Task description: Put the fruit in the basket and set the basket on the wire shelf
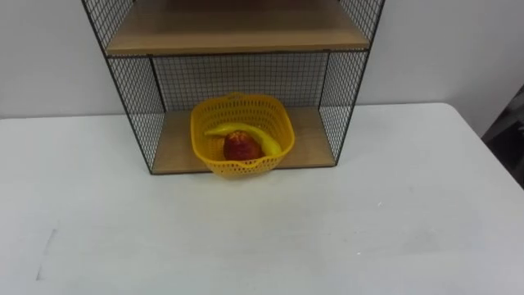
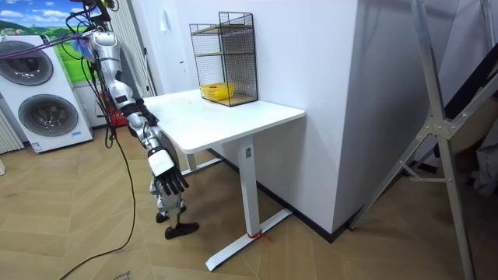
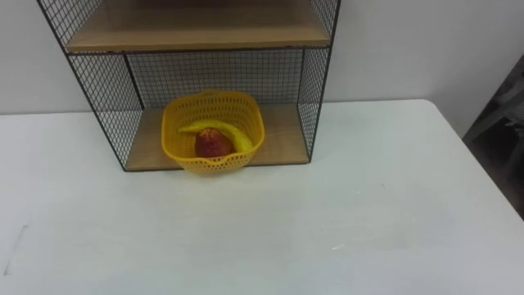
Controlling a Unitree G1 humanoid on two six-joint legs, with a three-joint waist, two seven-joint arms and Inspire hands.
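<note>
Two fruits (image 1: 240, 147) in basket (image 1: 237, 168) on wire shelf (image 1: 135, 98), straight ahead; right hand (image 2: 166, 177) hangs beside worktop (image 2: 233, 120), fingers (image 2: 173, 187) loosely spread.

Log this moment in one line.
basket: on wire shelf, lower board | banana, red fruit: inside | right hand: open, hanging beside table

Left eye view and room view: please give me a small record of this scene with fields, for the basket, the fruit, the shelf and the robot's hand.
basket: yellow basket, on the lower board of the wire shelf, near its front edge
fruit: banana and red apple, both inside the basket
shelf: stands on the white table, back to the wall
right hand: hangs open beside the table, holds nothing
task: looks complete
</note>
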